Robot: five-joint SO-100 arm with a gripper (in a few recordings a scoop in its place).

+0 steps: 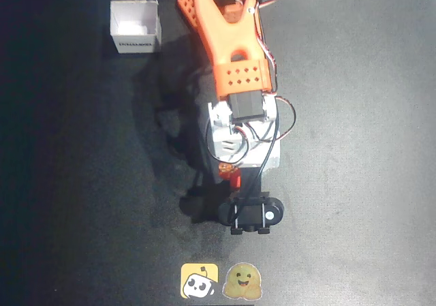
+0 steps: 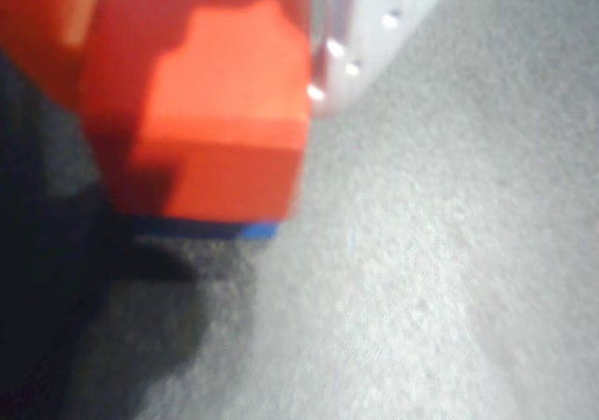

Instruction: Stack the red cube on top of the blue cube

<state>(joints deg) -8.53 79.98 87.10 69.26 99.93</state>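
- Gripper (image 1: 231, 173) sits low over the middle of the table, mostly hidden under the arm's white wrist block in the overhead view; a sliver of red and orange peeks out just below that block.
- From the wrist view, the red cube (image 2: 220, 111) fills the upper left, very close and blurred, with an orange part of the gripper at the top left corner beside it.
- Whether the fingers are clamped on the red cube or have let go, I cannot tell; the jaws themselves are not clear in either view.
- A thin strip of the blue cube (image 2: 211, 228) shows directly under the red cube's lower edge in the wrist view, so the red one is above it, at least very nearly touching.
- The orange arm (image 1: 225, 40) reaches down from the top edge in the overhead view, with black wires looping around its wrist.
- A black camera mount (image 1: 252, 214) hangs at the arm's near end.
- The dark table (image 1: 354, 183) carries a small open white box (image 1: 135, 26) at the upper left, well apart from the arm.
- Two stickers lie at the bottom edge: a yellow one (image 1: 199, 281) and a round smiling one (image 1: 244, 282) just beside it.
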